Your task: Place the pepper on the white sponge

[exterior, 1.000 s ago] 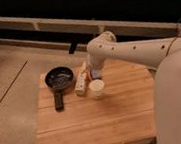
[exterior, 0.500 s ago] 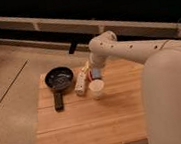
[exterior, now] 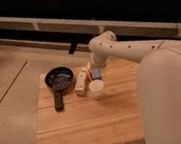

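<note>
Claw (exterior: 94, 71) low at pepper (exterior: 90, 77), just beside white sponge (exterior: 80, 82) (grip state: can't tell). Likely the grasp step. Next needs a lift, a short shift toward the black pan (exterior: 59, 79), then release on the sponge.

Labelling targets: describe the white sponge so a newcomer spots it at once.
On the wooden table, look just right of the black pan: the white sponge lies between it and the white cup. The pincer hangs just right of its far end. Unlike the round cup, it is a long rectangular block.
</note>
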Tool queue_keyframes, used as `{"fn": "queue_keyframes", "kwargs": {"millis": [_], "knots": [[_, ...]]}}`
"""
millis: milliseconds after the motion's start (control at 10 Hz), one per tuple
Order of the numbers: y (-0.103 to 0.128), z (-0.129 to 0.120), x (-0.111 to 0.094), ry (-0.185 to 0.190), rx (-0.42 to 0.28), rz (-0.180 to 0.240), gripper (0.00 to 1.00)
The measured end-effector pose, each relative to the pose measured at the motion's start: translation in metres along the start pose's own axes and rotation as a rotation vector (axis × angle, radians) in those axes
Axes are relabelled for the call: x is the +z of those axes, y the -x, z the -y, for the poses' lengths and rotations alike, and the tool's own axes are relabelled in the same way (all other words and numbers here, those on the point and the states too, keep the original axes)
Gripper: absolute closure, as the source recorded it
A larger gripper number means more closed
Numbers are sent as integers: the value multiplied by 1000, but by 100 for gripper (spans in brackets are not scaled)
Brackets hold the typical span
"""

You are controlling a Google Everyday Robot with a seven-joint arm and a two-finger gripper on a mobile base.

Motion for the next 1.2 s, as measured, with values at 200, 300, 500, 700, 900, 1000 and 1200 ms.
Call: {"fn": "queue_keyframes", "kwargs": {"millis": [200,300,500,700,900,1000,1200], "knots": [[-17,10,32,19,48,-98,35],[-20,16,43,22,70,-132,35],[-14,25,56,17,91,-162,35],[9,31,58,8,75,-118,35],[27,28,57,28,49,-71,35],[26,24,61,47,42,-71,35],[19,16,70,72,31,-89,35]]}}
